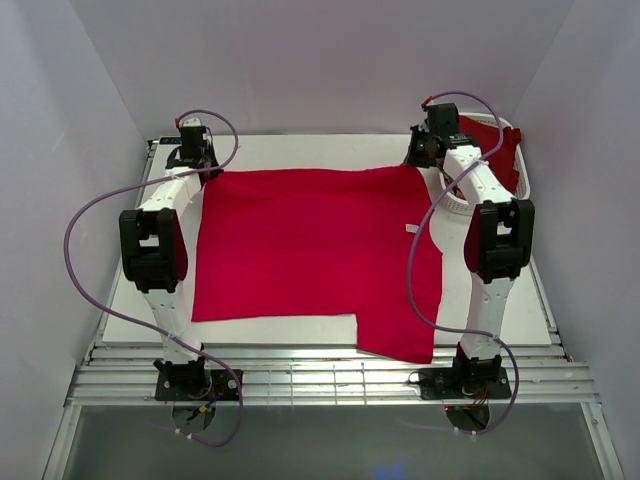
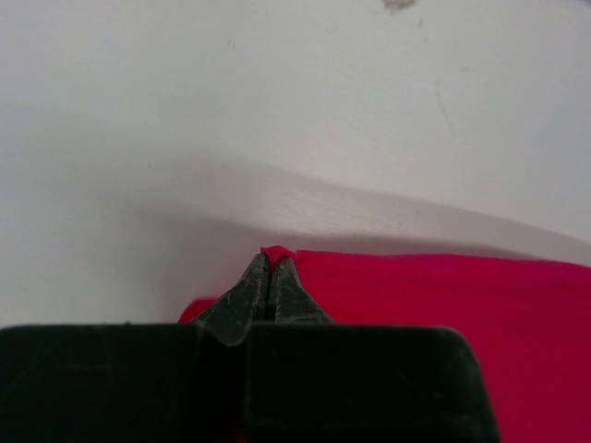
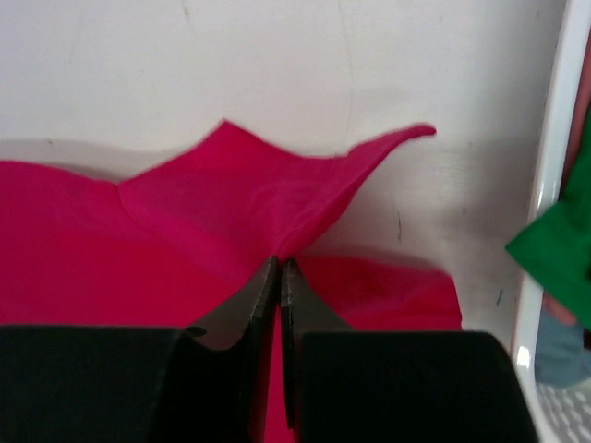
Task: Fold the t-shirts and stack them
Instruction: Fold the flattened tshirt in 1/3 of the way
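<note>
Near edge of table [image 1: 300,150]: the right-hand part of the crimson t-shirt [image 1: 310,250] hangs over the edge; the rest is spread across the middle, its far side held up off the table, one layer, no fold seen.

Far left corner of the shirt: left gripper [image 2: 271,268], jaws pressed together with a nip of cloth between the tips.

Far right corner of the shirt: right gripper [image 3: 279,268], jaws likewise closed on the cloth, the hem lifted into a small peak beside it.

Far right corner of table: white basket [image 3: 554,185] holds a green shirt [image 3: 554,245] and a dark red shirt [image 1: 490,140], unfolded.

Judgement: early stage. First shirt laid out and gripped at both far corners, probably for its first fold. Nothing stacked yet; basket shirts remain.
</note>
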Robot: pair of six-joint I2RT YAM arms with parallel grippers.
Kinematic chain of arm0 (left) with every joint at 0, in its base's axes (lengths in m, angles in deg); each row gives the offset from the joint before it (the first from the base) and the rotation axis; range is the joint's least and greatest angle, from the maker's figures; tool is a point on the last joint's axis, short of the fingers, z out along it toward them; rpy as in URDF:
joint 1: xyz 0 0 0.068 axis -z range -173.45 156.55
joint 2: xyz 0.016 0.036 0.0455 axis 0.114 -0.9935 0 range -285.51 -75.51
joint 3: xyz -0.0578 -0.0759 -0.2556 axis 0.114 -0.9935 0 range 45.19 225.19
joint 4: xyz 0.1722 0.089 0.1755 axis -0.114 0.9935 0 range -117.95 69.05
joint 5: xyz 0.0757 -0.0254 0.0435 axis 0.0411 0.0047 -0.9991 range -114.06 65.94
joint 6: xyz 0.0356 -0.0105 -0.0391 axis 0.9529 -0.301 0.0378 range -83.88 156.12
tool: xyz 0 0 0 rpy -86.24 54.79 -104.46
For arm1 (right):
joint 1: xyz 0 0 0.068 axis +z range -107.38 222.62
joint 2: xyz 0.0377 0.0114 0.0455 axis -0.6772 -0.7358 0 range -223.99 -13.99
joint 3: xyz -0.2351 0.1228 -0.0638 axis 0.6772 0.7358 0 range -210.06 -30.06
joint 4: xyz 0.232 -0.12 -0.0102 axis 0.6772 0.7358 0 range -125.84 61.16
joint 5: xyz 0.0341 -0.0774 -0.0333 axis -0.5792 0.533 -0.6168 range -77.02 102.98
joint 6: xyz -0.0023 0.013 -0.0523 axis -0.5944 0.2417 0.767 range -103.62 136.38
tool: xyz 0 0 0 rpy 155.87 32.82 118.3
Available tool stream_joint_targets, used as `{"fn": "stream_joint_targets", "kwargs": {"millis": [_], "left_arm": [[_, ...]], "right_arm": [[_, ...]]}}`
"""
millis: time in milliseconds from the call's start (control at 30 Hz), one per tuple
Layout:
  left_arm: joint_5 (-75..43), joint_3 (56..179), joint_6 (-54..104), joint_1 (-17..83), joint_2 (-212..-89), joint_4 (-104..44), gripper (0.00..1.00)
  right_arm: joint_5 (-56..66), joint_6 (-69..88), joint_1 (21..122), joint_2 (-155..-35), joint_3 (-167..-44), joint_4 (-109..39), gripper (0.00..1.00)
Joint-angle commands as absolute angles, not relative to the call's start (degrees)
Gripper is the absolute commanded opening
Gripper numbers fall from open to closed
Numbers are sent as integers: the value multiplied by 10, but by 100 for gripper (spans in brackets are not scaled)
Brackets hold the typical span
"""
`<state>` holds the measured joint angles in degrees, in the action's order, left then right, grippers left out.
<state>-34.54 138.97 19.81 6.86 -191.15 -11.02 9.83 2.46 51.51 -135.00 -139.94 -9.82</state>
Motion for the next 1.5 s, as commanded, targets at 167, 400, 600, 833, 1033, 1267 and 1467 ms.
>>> {"fn": "stream_joint_targets", "kwargs": {"millis": [167, 400, 600, 833, 1033, 1267, 1467], "left_arm": [[-386, 1286, 202, 66, -1826, -57, 0], [-420, 1202, 200, 66, -1754, -45, 0], [-423, 1158, 200, 66, -1726, -19, 0], [-421, 1132, 194, 66, -1725, 37, 0], [-425, 1142, 162, 66, -1754, 121, 27], [-454, 1141, 126, 66, -1705, 152, 70], [-418, 1168, 102, 66, -1702, 134, 53]], "right_arm": [[113, 38, 527, -1186, -1209, -89, 8], [118, 25, 529, -1091, -1093, -64, 8], [127, 22, 533, -1038, -1021, -40, 8], [159, 15, 542, -1007, -936, -17, 8], [213, 4, 554, -1000, -906, 5, 8], [271, -22, 563, -1017, -919, 70, 27], [284, -17, 571, -1014, -953, 70, 49]]}}
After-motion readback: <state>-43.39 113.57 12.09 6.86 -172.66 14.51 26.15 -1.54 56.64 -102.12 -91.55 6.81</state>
